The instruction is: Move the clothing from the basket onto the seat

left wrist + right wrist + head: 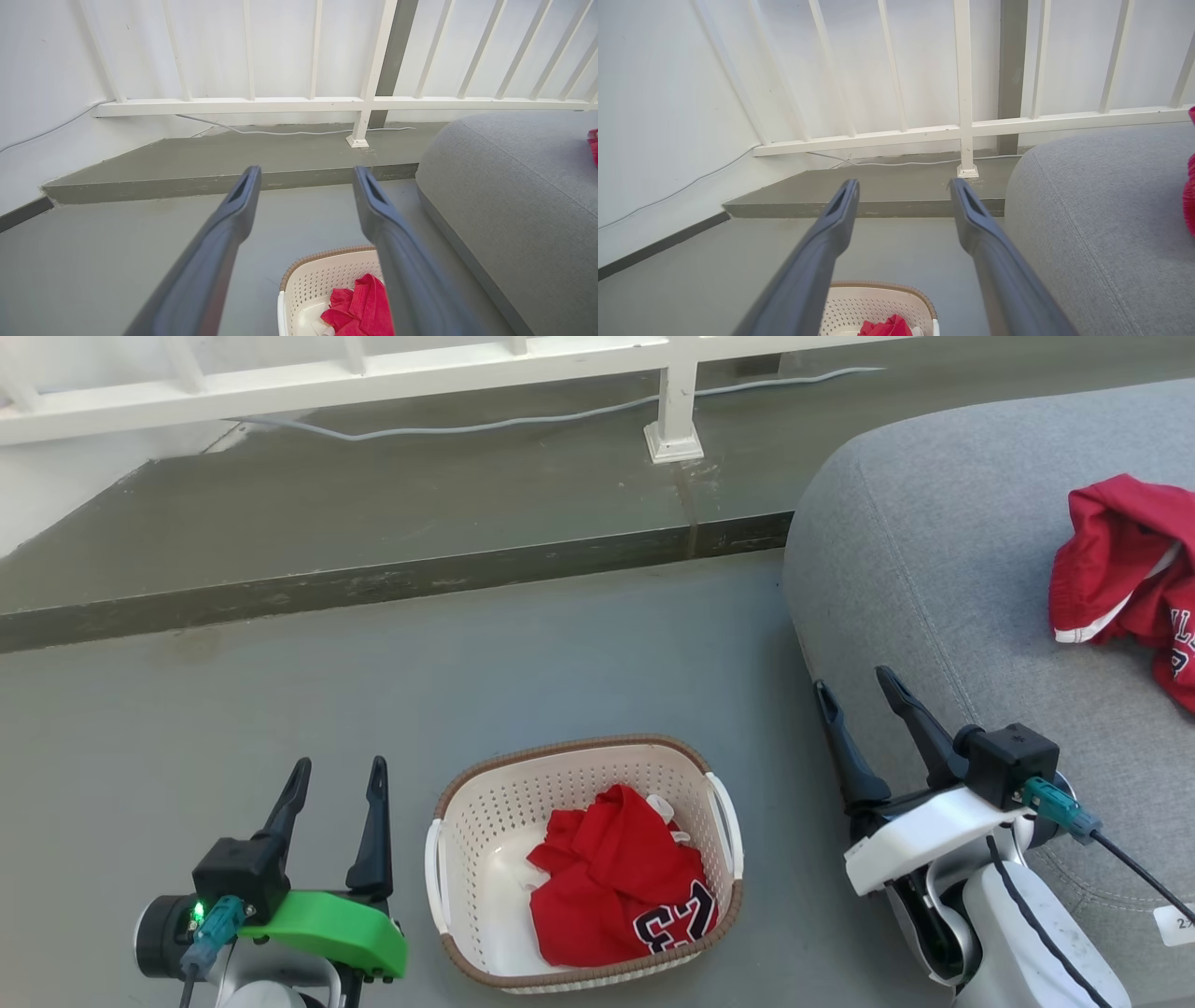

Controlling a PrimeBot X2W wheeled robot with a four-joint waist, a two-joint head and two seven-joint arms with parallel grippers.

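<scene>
The cream basket (485, 821) sits on the grey floor between my two arms. Inside it lies red clothing (611, 887) with black-and-white numerals and a bit of white cloth. Another red garment (1120, 569) rests on the grey seat (934, 569) at the right. My left gripper (339, 777) is open and empty, left of the basket. My right gripper (852, 679) is open and empty, beside the seat's front edge. The left wrist view shows the basket (322, 275) and red clothing (359, 310) below its gripper (306, 173). The right wrist view shows the basket (878, 301) under its gripper (903, 185).
A raised concrete step (373, 583) runs across behind the basket. A white railing (373, 378) with a post base (674, 439) stands on it, and a pale cable (467, 427) trails along the ledge. Open floor lies ahead of the left gripper.
</scene>
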